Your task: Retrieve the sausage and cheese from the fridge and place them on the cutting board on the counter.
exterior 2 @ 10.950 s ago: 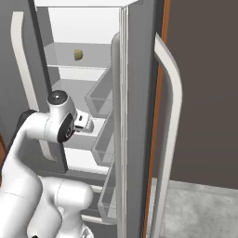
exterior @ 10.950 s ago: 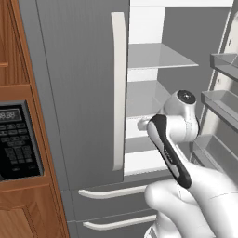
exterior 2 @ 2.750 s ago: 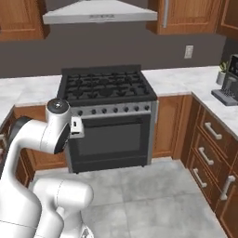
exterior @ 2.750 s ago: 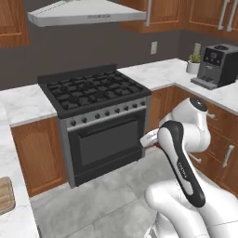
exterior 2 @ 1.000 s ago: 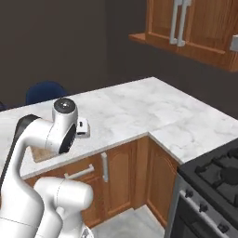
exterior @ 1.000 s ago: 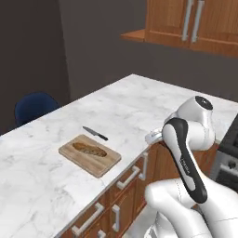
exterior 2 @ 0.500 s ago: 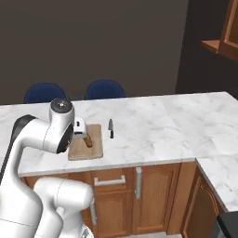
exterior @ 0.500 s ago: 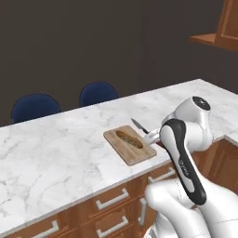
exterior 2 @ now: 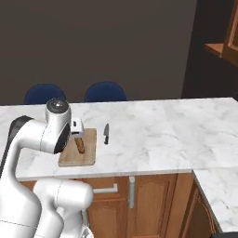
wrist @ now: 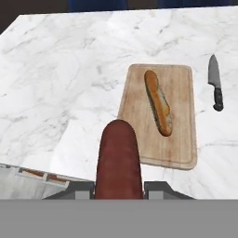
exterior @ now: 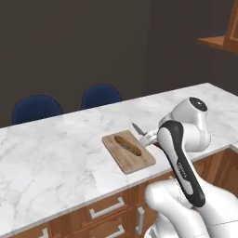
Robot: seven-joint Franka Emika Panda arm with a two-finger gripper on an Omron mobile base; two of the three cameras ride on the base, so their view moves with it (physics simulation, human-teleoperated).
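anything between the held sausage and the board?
Bare marble counter separates the sausage in the hand from the board, per hand view.

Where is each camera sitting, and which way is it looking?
Left base view: behind the arm's left, looking forward and down at the counter; the white arm rises at lower right.
Right base view: behind its right, facing the same counter; the arm rises at lower left.
Hand view: on the hand, looking along the gripper, which holds the sausage.
All three share the cutting board, the orange-brown piece and the knife.
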